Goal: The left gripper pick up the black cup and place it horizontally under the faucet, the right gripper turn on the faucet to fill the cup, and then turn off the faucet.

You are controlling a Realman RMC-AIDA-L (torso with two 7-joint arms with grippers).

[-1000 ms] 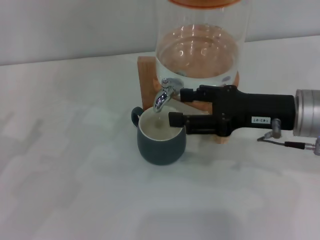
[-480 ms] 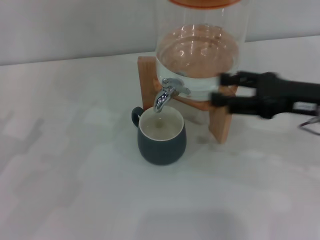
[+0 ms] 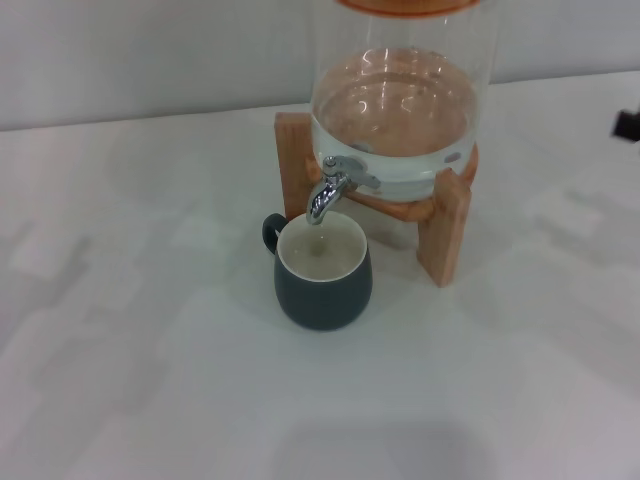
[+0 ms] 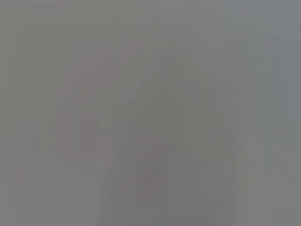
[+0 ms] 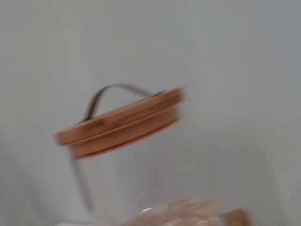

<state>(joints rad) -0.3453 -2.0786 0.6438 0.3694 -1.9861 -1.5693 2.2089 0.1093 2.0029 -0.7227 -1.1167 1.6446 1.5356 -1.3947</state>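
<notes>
The black cup (image 3: 323,285) stands upright on the white table, its cream inside facing up and its handle at the far left. Its mouth is right under the spout of the chrome faucet (image 3: 333,188). Only a small black tip of my right gripper (image 3: 630,124) shows at the right edge of the head view, far from the faucet and the cup. My left gripper is out of view; the left wrist view shows only plain grey.
The faucet is fitted to a large glass jar (image 3: 400,100) holding water, on a wooden stand (image 3: 443,240). The right wrist view shows the jar's wooden lid (image 5: 122,122) with a wire handle. The white table (image 3: 150,380) spreads around the cup.
My right gripper has pulled back to the right, from beside the faucet and cup to the right edge of the head view. The cup and the faucet have not moved.
</notes>
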